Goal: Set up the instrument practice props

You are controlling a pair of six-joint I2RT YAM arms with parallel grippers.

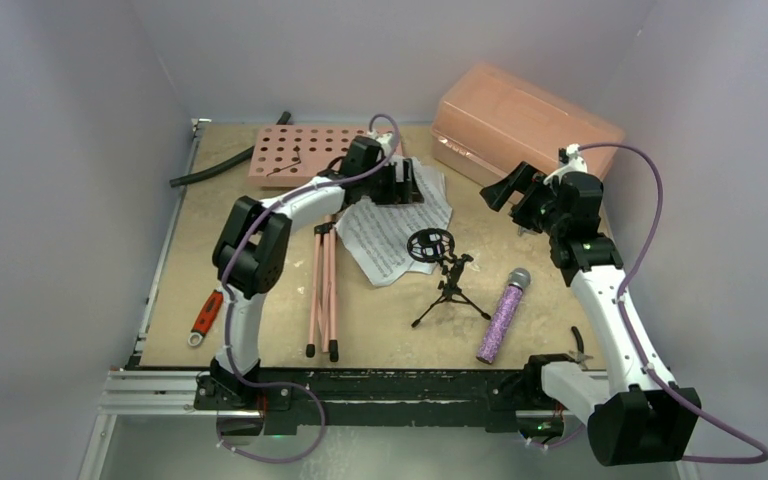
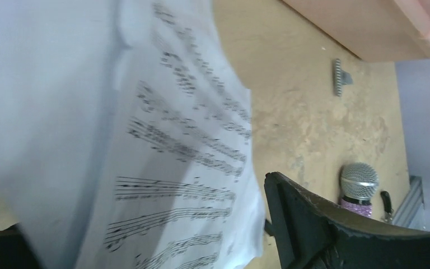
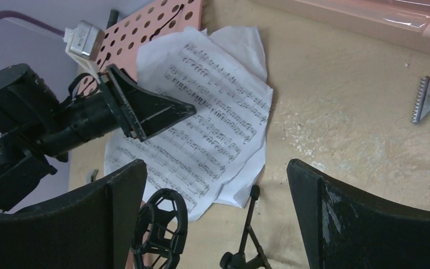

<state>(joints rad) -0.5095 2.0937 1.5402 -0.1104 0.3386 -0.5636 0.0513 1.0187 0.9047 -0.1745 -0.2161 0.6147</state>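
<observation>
Now your left gripper (image 1: 400, 185) is straddling the sheet-music pages (image 1: 385, 240), jaws spread; your right gripper (image 3: 215, 168) is hovering near them, gaping empty.

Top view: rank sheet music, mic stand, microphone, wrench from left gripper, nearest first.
1. White sheet-music pages, right at the left gripper.
2. Small black tripod mic stand, nearer-right.
3. Purple glitter microphone, farther right.
4. Red-handled wrench, near-left edge.
</observation>
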